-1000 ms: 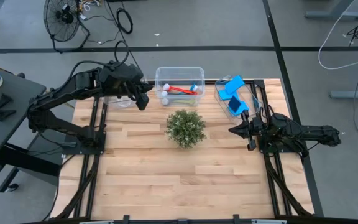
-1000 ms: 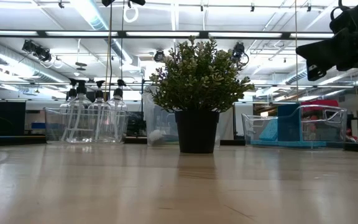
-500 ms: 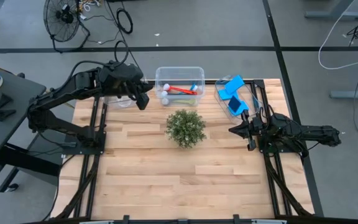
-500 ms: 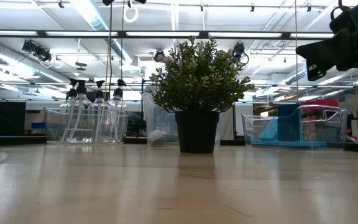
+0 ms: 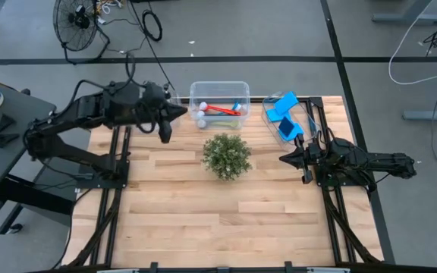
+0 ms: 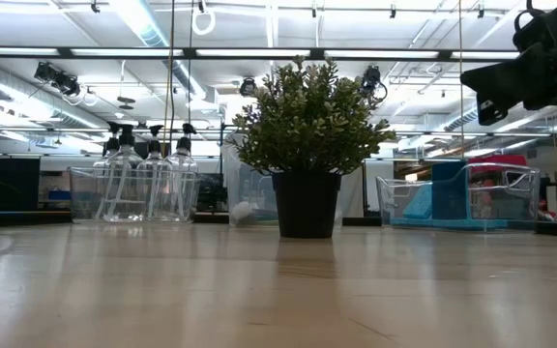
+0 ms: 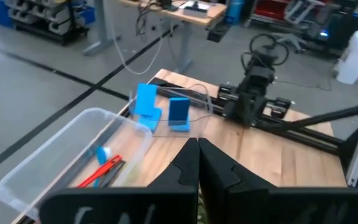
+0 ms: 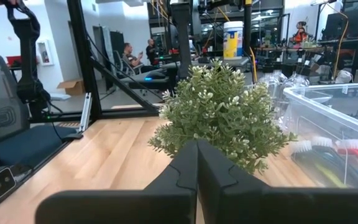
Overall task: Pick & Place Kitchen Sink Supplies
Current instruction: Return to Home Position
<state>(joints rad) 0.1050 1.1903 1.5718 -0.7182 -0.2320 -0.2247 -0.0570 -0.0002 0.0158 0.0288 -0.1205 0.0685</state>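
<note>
Left hand (image 5: pixel 179 112), fingers pressed together, hovers at the surface's far edge beside the middle bin (image 5: pixel 237 89), where the brushes (image 5: pixel 220 110) lie. Right hand (image 5: pixel 285 159), pressed together too and empty, hangs near the right edge. Blue sponges (image 5: pixel 283 114) sit in the far-right bin (image 5: pixel 268 120).

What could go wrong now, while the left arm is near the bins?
The left claw, shut, hangs close beside the middle bin; a careless move down might clip its wall. The blue sponges reach above the rim of the right bin, so a knock might tip them out. The right claw waits facing the plant.
</note>
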